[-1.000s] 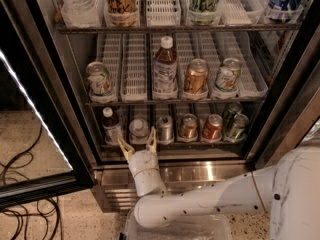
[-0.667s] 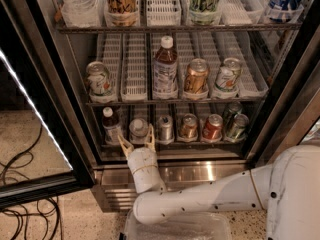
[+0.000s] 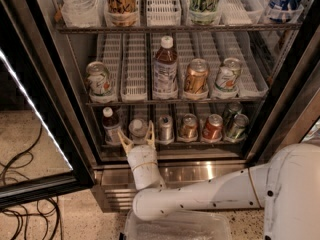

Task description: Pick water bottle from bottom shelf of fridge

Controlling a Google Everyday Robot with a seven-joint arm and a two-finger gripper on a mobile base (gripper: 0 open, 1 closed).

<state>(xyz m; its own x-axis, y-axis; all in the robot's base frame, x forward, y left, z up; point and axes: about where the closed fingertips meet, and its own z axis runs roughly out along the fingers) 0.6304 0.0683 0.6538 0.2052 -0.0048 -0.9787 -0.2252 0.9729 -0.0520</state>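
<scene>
The gripper (image 3: 136,135) is now found a touch further in toward the bottom shelf (image 3: 175,148) than a second ago; nothing else in the fridge (image 3: 210,173) is seen to be shifted. Its two fingers (image 3: 150,134) are held spread and pointed into the shelf. The water bottle (image 3: 137,128) is framed between them, its white cap showing near the fingertips. Whether it is touched by the fingers cannot be told.

Just left of the gripper, a white-capped bottle of dark drink (image 3: 111,126) is stood in the next lane. To the gripper's right, a silver can (image 3: 165,128), a copper can (image 3: 188,126), a red can (image 3: 213,126) and green cans (image 3: 235,124) are lined along the same shelf. Behind the gripper, the white arm (image 3: 200,199) is stretched low in front of the steel louvred base. Above the gripper, on the next rack, a tall tea bottle (image 3: 165,66) is set among cans. Well to the left, the glass door (image 3: 45,184) is swung open.
</scene>
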